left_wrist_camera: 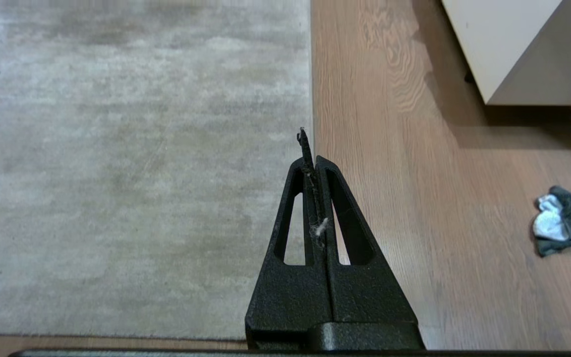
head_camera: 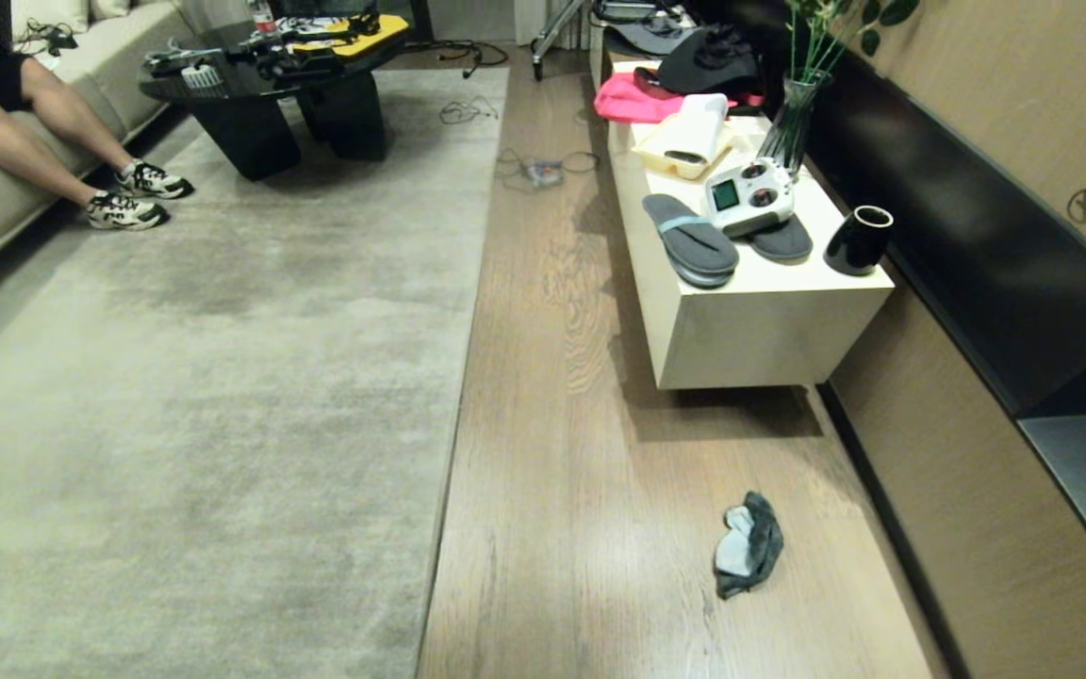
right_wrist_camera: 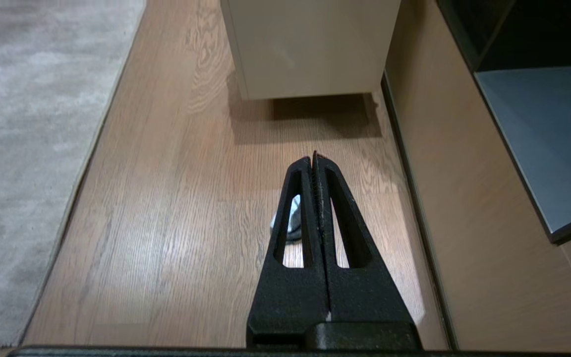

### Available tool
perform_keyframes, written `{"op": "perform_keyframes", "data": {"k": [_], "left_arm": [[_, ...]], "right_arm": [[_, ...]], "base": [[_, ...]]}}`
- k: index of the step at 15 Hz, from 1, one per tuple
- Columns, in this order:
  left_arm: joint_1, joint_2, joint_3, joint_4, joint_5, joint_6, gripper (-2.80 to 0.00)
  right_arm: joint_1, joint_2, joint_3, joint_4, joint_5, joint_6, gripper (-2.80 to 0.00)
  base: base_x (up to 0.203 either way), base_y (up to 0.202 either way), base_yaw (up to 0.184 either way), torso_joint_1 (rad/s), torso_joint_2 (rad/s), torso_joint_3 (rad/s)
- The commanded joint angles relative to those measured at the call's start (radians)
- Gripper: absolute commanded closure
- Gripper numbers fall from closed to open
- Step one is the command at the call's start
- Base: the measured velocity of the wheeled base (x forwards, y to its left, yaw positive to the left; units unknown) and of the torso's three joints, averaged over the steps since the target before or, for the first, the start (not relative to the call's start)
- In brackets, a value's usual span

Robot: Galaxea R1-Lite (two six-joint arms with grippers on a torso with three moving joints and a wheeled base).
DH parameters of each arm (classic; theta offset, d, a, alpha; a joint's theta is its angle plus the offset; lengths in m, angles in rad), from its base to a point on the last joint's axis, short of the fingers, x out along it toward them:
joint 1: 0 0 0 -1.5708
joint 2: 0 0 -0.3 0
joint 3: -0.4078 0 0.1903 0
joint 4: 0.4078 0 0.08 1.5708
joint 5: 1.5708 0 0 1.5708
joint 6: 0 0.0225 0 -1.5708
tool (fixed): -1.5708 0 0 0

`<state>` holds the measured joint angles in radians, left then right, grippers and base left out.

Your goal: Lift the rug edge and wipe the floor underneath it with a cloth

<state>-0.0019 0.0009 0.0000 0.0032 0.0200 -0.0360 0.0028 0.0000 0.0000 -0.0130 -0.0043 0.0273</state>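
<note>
A large pale grey-beige rug [head_camera: 222, 377] lies flat, its straight rug edge [head_camera: 461, 377] running along the wood-plank floor [head_camera: 581, 528]. The cloth [head_camera: 748, 545], a crumpled dark grey-green and whitish rag, lies on the floor near the right wall. Neither arm shows in the head view. My left gripper [left_wrist_camera: 311, 158] hangs shut and empty high over the rug edge [left_wrist_camera: 311, 89], with the cloth [left_wrist_camera: 560, 220] off to one side. My right gripper [right_wrist_camera: 314, 159] is shut and empty above the floor; the cloth [right_wrist_camera: 293, 218] is mostly hidden behind its fingers.
A low cream cabinet [head_camera: 769, 321] carries slippers, a remote controller, a vase, a black cup, pink fabric and a black hat. A black coffee table [head_camera: 270, 104] stands on the rug's far end. A person's legs [head_camera: 53, 141] reach from the sofa. Cables [head_camera: 543, 168] lie on the floor beyond.
</note>
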Motion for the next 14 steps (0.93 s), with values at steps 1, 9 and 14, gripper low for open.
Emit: {"op": "perform_keyframes", "data": {"k": [1, 9, 14], "left_arm": [[0.000, 0.001, 0.000, 0.000, 0.000, -0.001, 0.00], [0.000, 0.001, 0.000, 0.000, 0.000, -0.001, 0.00], [0.000, 0.001, 0.000, 0.000, 0.000, -0.001, 0.00]], "right_arm": [[0.000, 0.002, 0.000, -0.001, 0.000, 0.000, 0.00], [0.000, 0.002, 0.000, -0.001, 0.000, 0.000, 0.00], [0.000, 0.002, 0.000, -0.001, 0.000, 0.000, 0.00]], "base": [[0.000, 0.000, 0.000, 0.006, 0.00, 0.198], [0.000, 0.000, 0.000, 0.001, 0.00, 0.203], [0.000, 0.000, 0.000, 0.002, 0.00, 0.159]]}}
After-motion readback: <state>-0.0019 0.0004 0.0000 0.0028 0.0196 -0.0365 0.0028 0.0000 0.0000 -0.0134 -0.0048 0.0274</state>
